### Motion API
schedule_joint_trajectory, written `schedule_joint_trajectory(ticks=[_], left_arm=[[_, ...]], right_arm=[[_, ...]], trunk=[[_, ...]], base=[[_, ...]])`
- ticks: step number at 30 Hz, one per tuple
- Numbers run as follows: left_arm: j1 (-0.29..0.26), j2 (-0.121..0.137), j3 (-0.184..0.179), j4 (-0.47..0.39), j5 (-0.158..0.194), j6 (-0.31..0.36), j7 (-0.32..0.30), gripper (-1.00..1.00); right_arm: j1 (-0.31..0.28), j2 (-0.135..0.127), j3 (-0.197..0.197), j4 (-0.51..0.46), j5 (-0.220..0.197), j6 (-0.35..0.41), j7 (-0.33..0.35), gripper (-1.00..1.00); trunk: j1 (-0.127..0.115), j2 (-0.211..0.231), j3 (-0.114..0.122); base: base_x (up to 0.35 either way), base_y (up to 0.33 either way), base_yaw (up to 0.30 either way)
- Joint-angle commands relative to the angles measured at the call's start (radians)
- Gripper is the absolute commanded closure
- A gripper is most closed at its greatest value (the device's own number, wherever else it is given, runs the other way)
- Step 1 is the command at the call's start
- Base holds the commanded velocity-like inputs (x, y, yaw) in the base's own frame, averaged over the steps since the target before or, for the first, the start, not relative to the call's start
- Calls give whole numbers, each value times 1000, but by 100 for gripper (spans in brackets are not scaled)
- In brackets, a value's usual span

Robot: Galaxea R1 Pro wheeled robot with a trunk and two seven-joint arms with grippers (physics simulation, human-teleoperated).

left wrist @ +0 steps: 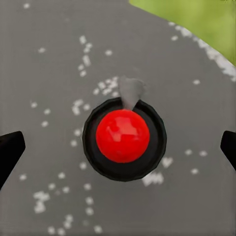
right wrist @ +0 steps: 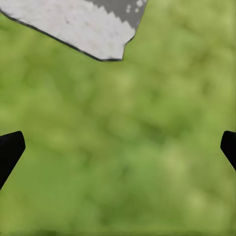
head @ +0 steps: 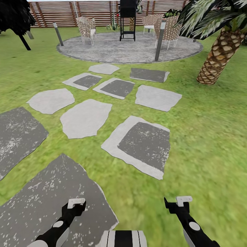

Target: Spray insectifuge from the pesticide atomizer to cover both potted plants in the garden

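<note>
Left hand point(left wrist: 118, 142) above red-capped atomizer point(left wrist: 123, 136)

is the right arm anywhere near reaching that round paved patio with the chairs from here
Probably not. The right gripper hangs open over bare lawn close to the robot, while the round patio lies far ahead, past the stepping stones. Nothing blocks the path; the robot would need to drive closer.

My head camera looks forward and down over stepping stones point(head: 85, 118) toward the round patio point(head: 130, 49) at frame top. My left wrist camera faces straight down, close over a dark slab point(left wrist: 49, 73), probably the one at the head frame's lower left. My right wrist camera faces grass point(right wrist: 128, 157).
</note>
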Motion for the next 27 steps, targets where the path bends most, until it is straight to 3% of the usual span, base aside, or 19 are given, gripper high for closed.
schedule_joint_trajectory(ticks=[1,8,27], left_arm=[[0,0,-1,1,6,-3,-1,-100],[0,0,-1,-2,6,-4,-2,-100],[0,-1,-2,-1,5,-40,-1,-100]], right_arm=[[0,0,1,1,0,-3,1,-100],[-1,0,1,1,0,-3,1,-100],[0,0,1,1,0,-3,1,-100]], trunk=[[0,0,-5],[3,-2,-33],[3,-2,-36]], base=[[0,0,0],[0,0,0],[0,0,0]])
